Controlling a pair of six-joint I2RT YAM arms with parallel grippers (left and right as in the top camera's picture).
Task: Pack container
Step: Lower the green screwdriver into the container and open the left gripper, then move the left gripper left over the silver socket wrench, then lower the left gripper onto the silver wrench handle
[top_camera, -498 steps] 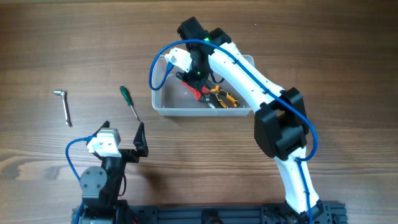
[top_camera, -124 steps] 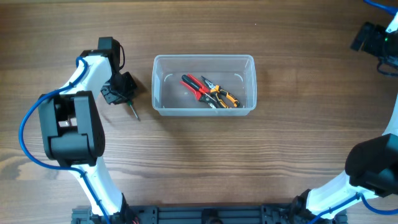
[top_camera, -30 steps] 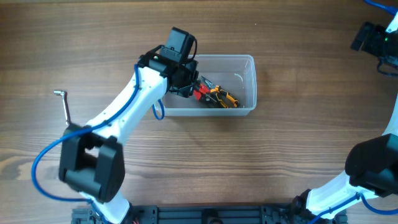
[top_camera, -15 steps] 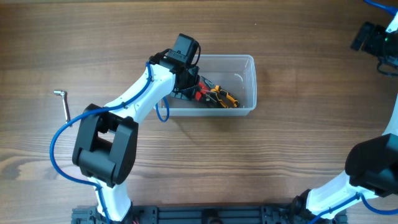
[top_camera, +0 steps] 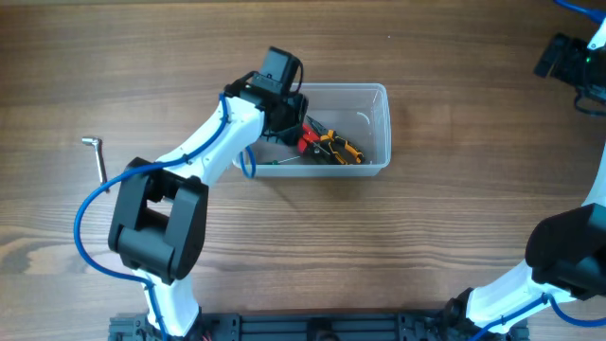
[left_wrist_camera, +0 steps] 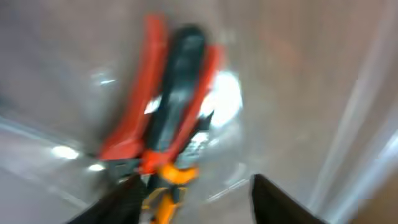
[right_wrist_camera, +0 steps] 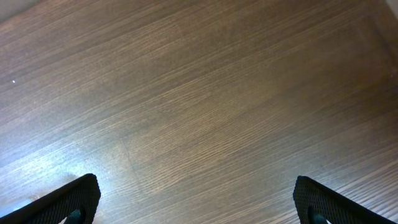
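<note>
The clear plastic container (top_camera: 381, 121) stands mid-table. Inside lie red-handled pliers (top_camera: 305, 142) and orange-handled pliers (top_camera: 341, 148). A green-handled screwdriver (top_camera: 289, 162) rests along the tub's near wall, free of any grip. My left gripper (top_camera: 287, 131) hangs over the tub's left end. Its wrist view is blurred, but it shows the left gripper (left_wrist_camera: 194, 186) open above the red pliers (left_wrist_camera: 149, 106) and the orange pliers (left_wrist_camera: 163, 186), with nothing between the fingers. My right gripper (top_camera: 561, 55) is far off at the top right. In its own view the right gripper (right_wrist_camera: 196, 193) is open over bare wood.
A metal L-shaped hex key (top_camera: 98, 159) lies on the wooden table at the far left. The left arm (top_camera: 204, 161) reaches diagonally from the front left to the tub. The right arm's base stands at the front right corner.
My left gripper has opened over the tub's left end. The screwdriver now lies loose along the near wall. The right arm has moved away to the top right.
</note>
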